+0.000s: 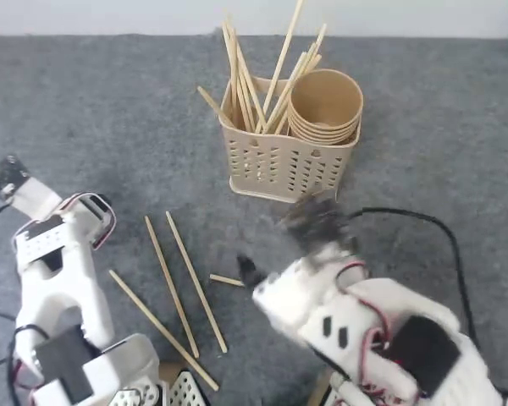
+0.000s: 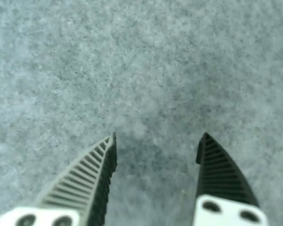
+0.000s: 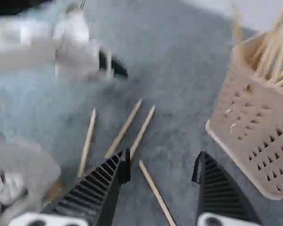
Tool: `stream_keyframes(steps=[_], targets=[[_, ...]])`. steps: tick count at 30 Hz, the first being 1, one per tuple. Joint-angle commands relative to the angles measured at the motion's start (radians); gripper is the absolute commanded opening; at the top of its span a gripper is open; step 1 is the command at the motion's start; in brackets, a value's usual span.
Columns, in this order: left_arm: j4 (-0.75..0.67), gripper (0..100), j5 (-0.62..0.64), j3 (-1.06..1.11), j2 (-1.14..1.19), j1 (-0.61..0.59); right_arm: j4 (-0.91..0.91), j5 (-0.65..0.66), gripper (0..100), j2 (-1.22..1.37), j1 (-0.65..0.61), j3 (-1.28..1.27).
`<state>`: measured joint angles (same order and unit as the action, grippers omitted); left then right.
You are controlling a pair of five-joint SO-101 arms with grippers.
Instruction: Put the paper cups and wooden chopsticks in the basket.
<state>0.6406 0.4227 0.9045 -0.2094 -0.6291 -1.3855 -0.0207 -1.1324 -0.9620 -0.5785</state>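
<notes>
Left fingers [image 2: 104, 162]: spread wide and holding nothing, with plain grey tabletop [image 2: 141, 66] under them. You have nothing here to close on.

Loose chopsticks [image 1: 196, 281]: three long ones lie flat between the two sets of fingers, fanned close together. If you come down where they crowd, I'd expect you to pinch two at once or kick a neighbour away.

Short chopstick [image 1: 227, 280]: just beside the right fingers, with one end running in under the gap between them in the right wrist view. It is thin and flat on a soft surface, so if you go too deep the tips will likely snag the fabric. Go too shallow and it may roll out.

Right fingers [image 3: 111, 176]: open and empty, hanging above that stick. Grip it off-centre and it will probably swing in the hold on the way over.

Arms: both sit near the same sticks. Send both in together and you risk a bump.

Basket [image 1: 279, 165]: well beyond the right fingers and already packed. Its chopsticks [image 1: 254, 85] lean out at all angles, so a low approach could knock some out or shove the basket.

Paper cups [image 1: 326, 106]: stacked inside the basket and taking half its room. Aim for the stick side, or your drop may bounce off a rim.
</notes>
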Motion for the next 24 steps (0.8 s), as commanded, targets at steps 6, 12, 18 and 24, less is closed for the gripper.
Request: stream_keyframes(steps=[6, 12, 18, 24], targets=[[0.054, 26, 0.005, -0.074, -0.002, -0.015, 0.492, 0.192, 22.6, 0.242, -0.028, -0.568], [0.054, 26, 0.005, -0.073, -0.002, -0.015, 0.730, 0.198, 22.6, 0.450, 0.041, -0.609], [0.054, 26, 0.005, -0.073, -0.002, -0.012, 0.740, 0.198, 22.6, 0.630, 0.082, -0.552], [0.054, 26, 0.005, -0.071, -0.002, -0.012, 0.846, 0.199, 22.6, 0.794, 0.099, -0.516]])
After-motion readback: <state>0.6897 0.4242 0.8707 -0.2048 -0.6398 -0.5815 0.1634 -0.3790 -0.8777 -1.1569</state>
